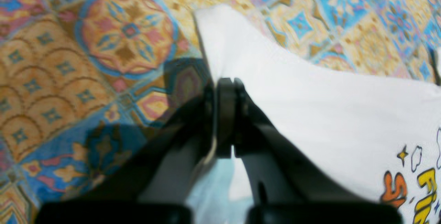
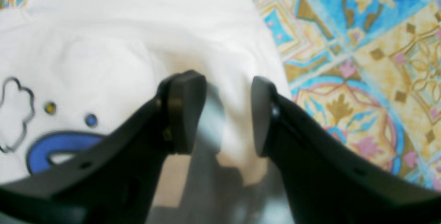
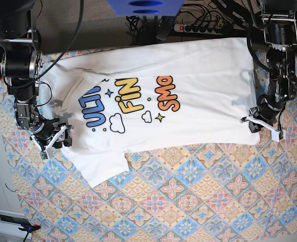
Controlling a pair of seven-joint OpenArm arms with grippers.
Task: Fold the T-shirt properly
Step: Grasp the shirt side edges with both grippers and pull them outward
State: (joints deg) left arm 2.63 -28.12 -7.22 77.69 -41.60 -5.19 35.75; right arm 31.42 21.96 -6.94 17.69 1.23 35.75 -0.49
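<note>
The T-shirt (image 3: 189, 91) lies spread, print side up, across the far half of the desk (image 3: 199, 201), which is covered by a patterned cloth of blue, orange and yellow tiles. Its far side is folded over, so the lettering is cut short: blue, yellow and orange words read only in part. One sleeve (image 3: 100, 169) sticks out toward the near side at the base view's left.

The left claw (image 1: 225, 89) is pressed together on a fold of the shirt's white edge, at the base view's right (image 3: 255, 122). Its wrist camera shows fabric rising to a peak above the tips and a bit of orange and yellow print at the lower right, which the base view does not tie to that spot. The right claw (image 2: 229, 113) stands spread, its tips straddling a raised ridge of white cloth at the shirt's edge; whether the pads (image 2: 184, 110) touch the cloth cannot be told. Beside it the wrist view shows a cloud outline, two small dots and a blue curve of print. In the base view that claw (image 3: 58, 137) sits at the shirt's left border, too small to read its opening.

Behind the desk, cables and a power strip (image 3: 204, 27) lie in shadow. Both wrist views are blurred near the lens.
</note>
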